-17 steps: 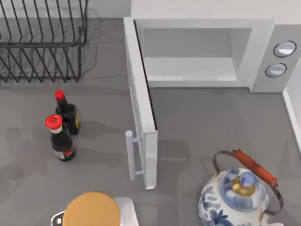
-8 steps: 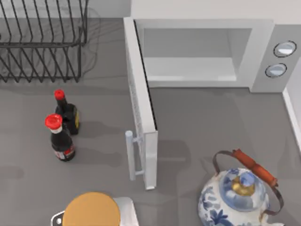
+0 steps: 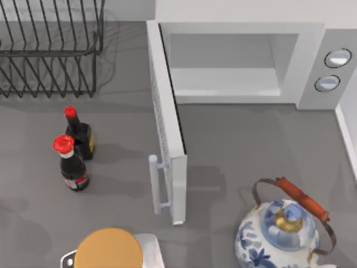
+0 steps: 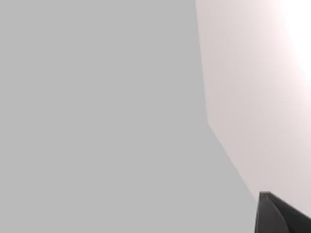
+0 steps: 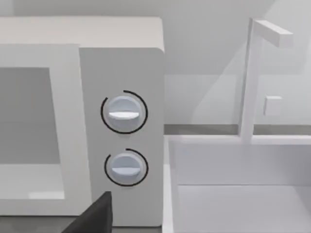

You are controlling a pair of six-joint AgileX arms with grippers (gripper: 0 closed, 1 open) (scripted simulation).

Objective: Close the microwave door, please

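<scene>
Grey tabletop (image 3: 234,145) all round, and the microwave (image 3: 245,61) sits at its back edge with the cavity wide open. Its microwave door (image 3: 167,139) swings straight out towards the front, white bar handle (image 3: 154,184) on the side facing the two sauce bottles (image 3: 71,163). Blue-and-white teapot (image 3: 281,237) stands in front of the microwave. Whether either gripper is clenched or released, I cannot tell.

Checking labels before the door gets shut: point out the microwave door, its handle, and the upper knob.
microwave door (image 3: 165,120): top view, on the top edge of the open panel.
door handle (image 3: 153,184): top view, on the white bar's middle.
upper knob (image 5: 123,113): right wrist view, on the round silver face.
</scene>
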